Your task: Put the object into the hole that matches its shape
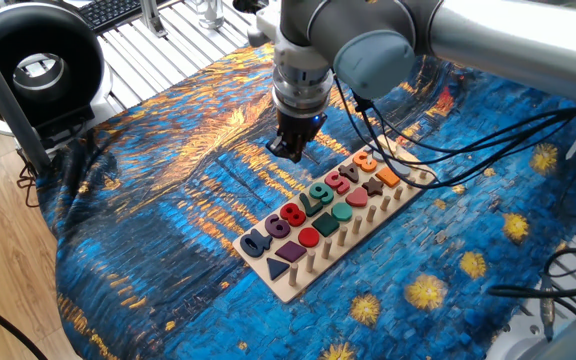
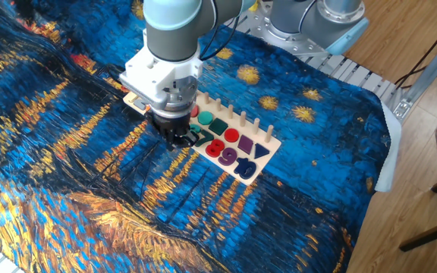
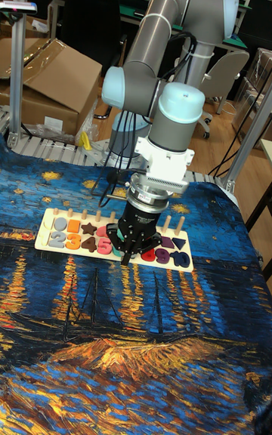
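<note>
The object (image 1: 318, 195), a dark green slim number piece, lies in the number row of the long light-wood board (image 1: 298, 287), between a teal number and a red one. It also shows as the dark green piece (image 2: 203, 137) just right of my fingers. It covers the hole, and I cannot tell how deep it sits. My gripper (image 1: 290, 152) hangs over the blue cloth beside the board's number edge, apart from the piece. The gripper (image 2: 174, 138) is closed with nothing in it. In the tall view the gripper (image 3: 134, 250) hides the piece.
The board (image 2: 270, 144) carries coloured numbers, shapes and a row of pegs. A black ring-shaped device (image 1: 36, 65) stands at the table's far left. Cables (image 1: 448, 150) trail over the cloth behind the board. My own arm's base (image 2: 317, 19) stands at the table's back edge.
</note>
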Motion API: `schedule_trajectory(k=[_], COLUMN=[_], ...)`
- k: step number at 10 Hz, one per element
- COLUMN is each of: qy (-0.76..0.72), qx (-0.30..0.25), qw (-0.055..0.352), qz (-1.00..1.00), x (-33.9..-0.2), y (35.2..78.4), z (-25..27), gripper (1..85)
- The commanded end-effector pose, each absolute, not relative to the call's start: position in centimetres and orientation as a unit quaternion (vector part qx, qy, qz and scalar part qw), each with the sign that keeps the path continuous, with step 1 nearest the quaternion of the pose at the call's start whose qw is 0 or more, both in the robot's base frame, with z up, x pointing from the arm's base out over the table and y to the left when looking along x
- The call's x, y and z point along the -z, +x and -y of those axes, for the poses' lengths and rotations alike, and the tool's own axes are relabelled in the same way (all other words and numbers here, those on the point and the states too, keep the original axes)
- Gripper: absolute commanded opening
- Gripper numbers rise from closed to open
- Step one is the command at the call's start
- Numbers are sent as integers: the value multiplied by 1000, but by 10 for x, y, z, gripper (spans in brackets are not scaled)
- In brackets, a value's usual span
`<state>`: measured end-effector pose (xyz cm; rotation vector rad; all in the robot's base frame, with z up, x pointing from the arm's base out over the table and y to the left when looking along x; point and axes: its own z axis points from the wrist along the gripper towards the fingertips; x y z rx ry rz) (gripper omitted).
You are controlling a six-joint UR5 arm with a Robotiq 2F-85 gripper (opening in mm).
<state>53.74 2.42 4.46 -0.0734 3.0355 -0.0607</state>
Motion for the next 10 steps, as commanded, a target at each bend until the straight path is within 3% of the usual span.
schedule_trajectory(k=[1, 10], qy=[-26, -6], qx=[8, -6], qw=[46, 27], qz=[-999, -1000], x=[-45, -46], y=[535, 521], z=[-29, -35], gripper=[17, 17])
